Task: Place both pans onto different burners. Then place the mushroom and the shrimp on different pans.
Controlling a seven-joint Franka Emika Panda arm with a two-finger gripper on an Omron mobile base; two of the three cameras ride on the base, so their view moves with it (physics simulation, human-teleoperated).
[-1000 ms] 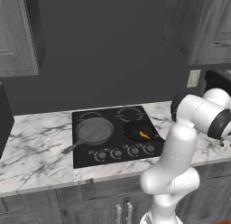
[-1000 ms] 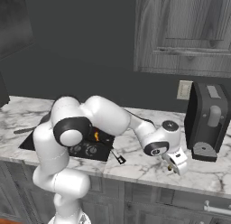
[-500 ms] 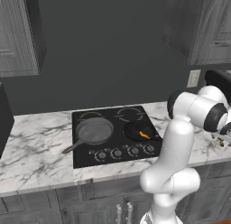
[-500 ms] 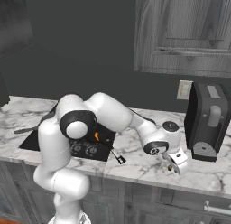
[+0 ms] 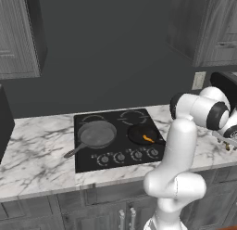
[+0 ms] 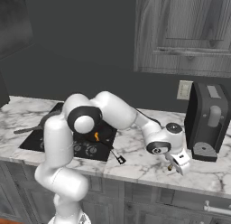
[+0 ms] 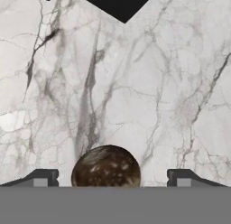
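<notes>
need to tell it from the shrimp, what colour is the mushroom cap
Dark olive-brown with pale tan speckles, clearest in the hand view, where the mushroom sits on marble.

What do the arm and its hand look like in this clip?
The arm is glossy white with rounded links and dark grey joint rings. Its hand is a small white block, and two short dark fingertips have pale grey pads. No loose cables show.
</notes>
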